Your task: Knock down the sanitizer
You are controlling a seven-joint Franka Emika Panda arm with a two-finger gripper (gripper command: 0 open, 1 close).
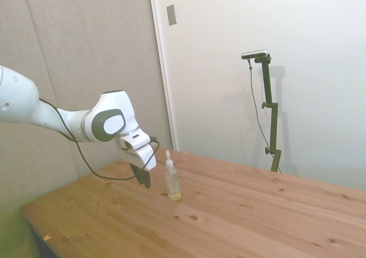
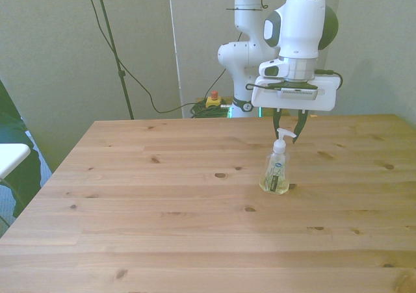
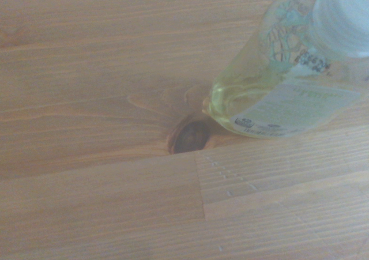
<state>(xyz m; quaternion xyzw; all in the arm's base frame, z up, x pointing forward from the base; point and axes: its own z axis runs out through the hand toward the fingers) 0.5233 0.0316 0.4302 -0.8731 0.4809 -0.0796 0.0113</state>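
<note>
A plain room with pale walls and a wooden table (image 1: 240,212) fills the side view. A white arm reaches in from the left, its gripper (image 1: 142,177) hanging just above the tabletop. Just beside it, toward the picture's right, stands the sanitizer (image 1: 172,181) — upright, slim, clear, with a white pump on top and a little yellowish liquid at the base.

In the front view the table (image 2: 162,208) runs wide and bare. The sanitizer (image 2: 275,165) stands right of the middle. The gripper (image 2: 288,127) hangs behind it at pump height, its dark fingers spread apart with nothing between them.

The wrist view shows the wood grain close up, a dark knot (image 3: 190,138), and the sanitizer (image 3: 277,93) seen from above — blurred label, yellow liquid low in the body.

The bottle looks light and mostly empty, tall on a narrow base, its plastic smooth and fairly stiff. No grasp seems needed: a sideways push high up, near the neck or pump, should tip it easily; a low push would more likely slide it.
</note>
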